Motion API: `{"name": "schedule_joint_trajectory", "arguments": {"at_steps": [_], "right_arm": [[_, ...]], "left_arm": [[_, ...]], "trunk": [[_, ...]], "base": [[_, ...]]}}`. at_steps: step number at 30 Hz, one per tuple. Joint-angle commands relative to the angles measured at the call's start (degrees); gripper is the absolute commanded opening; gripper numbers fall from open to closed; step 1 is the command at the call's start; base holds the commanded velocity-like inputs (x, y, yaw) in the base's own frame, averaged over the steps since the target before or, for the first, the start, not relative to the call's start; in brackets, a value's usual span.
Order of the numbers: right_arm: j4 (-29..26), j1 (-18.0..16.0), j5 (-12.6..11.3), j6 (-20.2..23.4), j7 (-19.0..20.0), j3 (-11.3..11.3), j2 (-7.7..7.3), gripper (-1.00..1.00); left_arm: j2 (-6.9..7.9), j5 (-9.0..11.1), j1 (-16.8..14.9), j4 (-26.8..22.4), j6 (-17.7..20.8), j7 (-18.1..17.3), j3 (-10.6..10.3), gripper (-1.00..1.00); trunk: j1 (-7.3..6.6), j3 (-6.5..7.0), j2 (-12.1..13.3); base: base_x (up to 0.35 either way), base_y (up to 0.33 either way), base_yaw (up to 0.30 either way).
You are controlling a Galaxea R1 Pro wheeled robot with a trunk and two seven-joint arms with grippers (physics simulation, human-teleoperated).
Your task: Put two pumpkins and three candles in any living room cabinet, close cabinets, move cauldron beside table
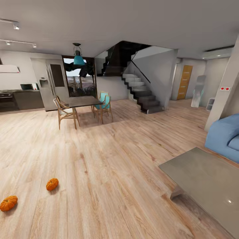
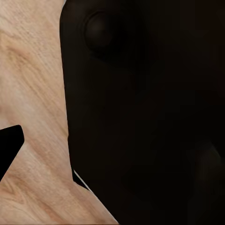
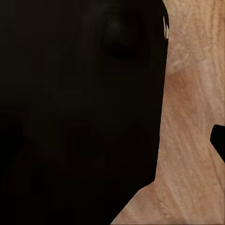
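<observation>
Two bright-orange pumpkins lie on the wooden floor at the lower left of the head view, one [image 1: 52, 184] a little farther off and the other [image 1: 8, 203] close to the picture's edge. The low table [image 1: 205, 179] with its glossy grey top stands at the lower right. The candles, the cabinet and the cauldron are out of view. Both wrist views look past a large dark part of the robot [image 2: 140, 117] [image 3: 79, 112] onto floor planks. A small black tip [image 2: 8, 147] [image 3: 219, 140] juts in at each picture's edge, and the jaws' state is unclear.
A blue sofa [image 1: 225, 136] sits behind the low table beside a white pillar [image 1: 224, 93]. A dark dining table [image 1: 83, 101] with wooden chairs stands mid-room, with stairs [image 1: 142, 94] beyond and the kitchen [image 1: 20, 98] at far left. Wide wooden floor [image 1: 109, 166] lies between.
</observation>
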Motion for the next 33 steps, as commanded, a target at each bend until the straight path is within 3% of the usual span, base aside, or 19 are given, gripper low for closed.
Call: {"name": "schedule_joint_trajectory", "arguments": {"at_steps": [1, 4, 16, 28, 33], "right_arm": [[0.11, -0.28, -0.33, -0.16, 0.18, -0.17, 0.21, 1.00], [0.10, -0.26, -0.35, 0.04, 0.15, -0.17, 0.16, 1.00], [0.12, -0.26, -0.65, -1.62, -0.11, -0.13, 0.33, 1.00], [0.10, -0.25, -0.86, -1.84, -0.14, -0.23, 0.27, 1.00], [0.14, -0.26, -0.90, -1.77, -0.36, -0.23, 0.32, 1.00]], "left_arm": [[0.33, -0.07, 0.33, -0.33, -0.33, 0.12, -0.04, 1.00], [1.20, -0.03, 0.53, -0.98, -0.44, 0.10, -0.02, 1.00], [1.34, 0.17, 0.53, -1.32, -0.44, -0.09, 0.00, 1.00], [1.40, 0.18, 0.53, -1.32, -0.57, -0.09, 0.17, 1.00], [1.47, 0.25, 0.53, -1.32, -3.48, -0.09, 0.08, 1.00]], "trunk": [[0.00, -0.03, -0.03], [0.00, -0.03, -0.03], [0.00, -0.03, -0.03], [0.00, -0.03, -0.03], [0.00, -0.03, -0.03]], "base": [[0.000, 0.000, 0.000], [0.000, 0.000, 0.000], [0.000, 0.000, 0.011], [0.000, 0.000, 0.216], [0.000, 0.000, 0.131]]}}
